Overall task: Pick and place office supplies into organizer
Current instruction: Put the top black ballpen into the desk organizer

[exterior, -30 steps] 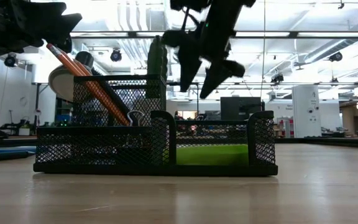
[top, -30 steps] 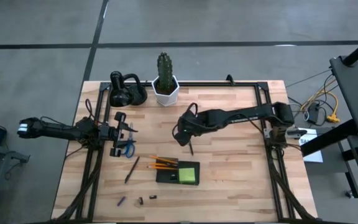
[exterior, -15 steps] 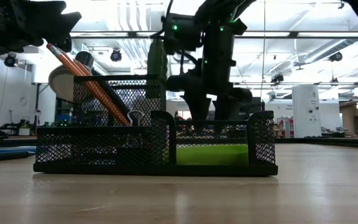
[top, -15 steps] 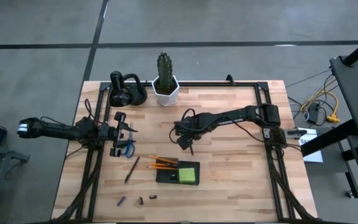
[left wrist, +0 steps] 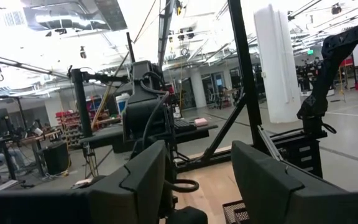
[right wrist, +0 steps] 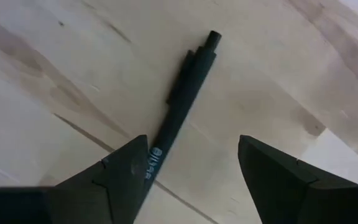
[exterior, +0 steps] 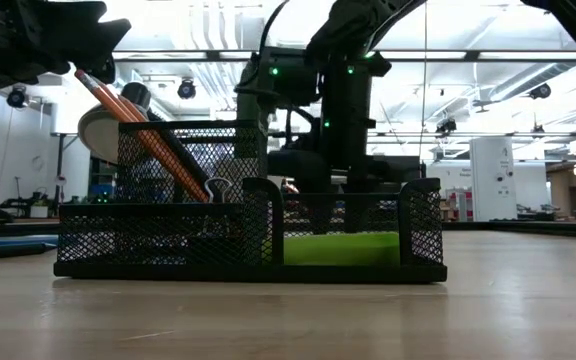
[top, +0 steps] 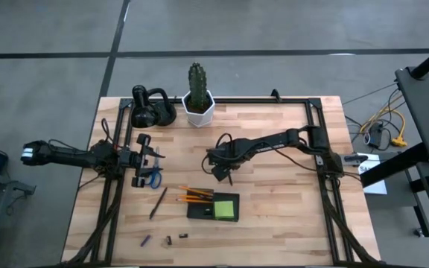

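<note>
R gripper [right wrist: 191, 180] part open, empty, low over pen [right wrist: 180, 111], straddling it for pickup. L gripper [left wrist: 197, 180] open, empty, parked table-left.

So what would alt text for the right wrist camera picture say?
A slim black pen lies flat on the pale wooden table, between the right gripper's two dark open fingers, which are not touching it.

Organizer [top: 213, 212]: one.
Orange pencils [top: 194, 195]: about three, overlapping, exact count unclear.
Dark pens: two, one [top: 158, 202] left of the organizer, one [right wrist: 179, 118] under the right arm.
Scissors [top: 153, 177]: one pair.
Green pad [top: 226, 208]: one.
Small dark clips [top: 167, 240]: three.
</note>
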You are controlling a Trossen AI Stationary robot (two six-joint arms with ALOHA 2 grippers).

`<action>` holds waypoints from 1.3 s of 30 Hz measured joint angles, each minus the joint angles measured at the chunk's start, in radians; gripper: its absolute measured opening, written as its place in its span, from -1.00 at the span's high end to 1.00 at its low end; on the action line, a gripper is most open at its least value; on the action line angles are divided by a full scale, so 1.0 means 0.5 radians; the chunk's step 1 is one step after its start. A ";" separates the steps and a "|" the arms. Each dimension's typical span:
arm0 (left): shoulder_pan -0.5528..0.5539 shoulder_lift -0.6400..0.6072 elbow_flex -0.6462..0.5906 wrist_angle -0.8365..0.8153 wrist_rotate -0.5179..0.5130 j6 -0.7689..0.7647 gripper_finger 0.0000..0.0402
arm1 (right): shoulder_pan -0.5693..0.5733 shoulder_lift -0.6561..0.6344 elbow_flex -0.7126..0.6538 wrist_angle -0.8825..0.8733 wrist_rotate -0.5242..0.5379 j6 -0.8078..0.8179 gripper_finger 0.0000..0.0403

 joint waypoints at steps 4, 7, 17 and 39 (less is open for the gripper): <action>0.000 0.002 0.000 0.001 0.000 0.000 0.16 | 0.000 0.007 -0.001 0.030 0.001 0.001 -0.17; 0.000 0.003 0.000 0.006 0.000 0.000 0.16 | 0.000 0.007 -0.001 0.030 0.000 0.001 -0.18; 0.000 0.002 0.000 0.004 0.000 -0.003 0.16 | 0.000 0.029 -0.005 0.031 -0.038 -0.028 -0.09; 0.000 0.002 0.000 -0.002 0.001 -0.009 0.16 | 0.001 0.085 0.006 0.034 -0.138 -0.100 0.23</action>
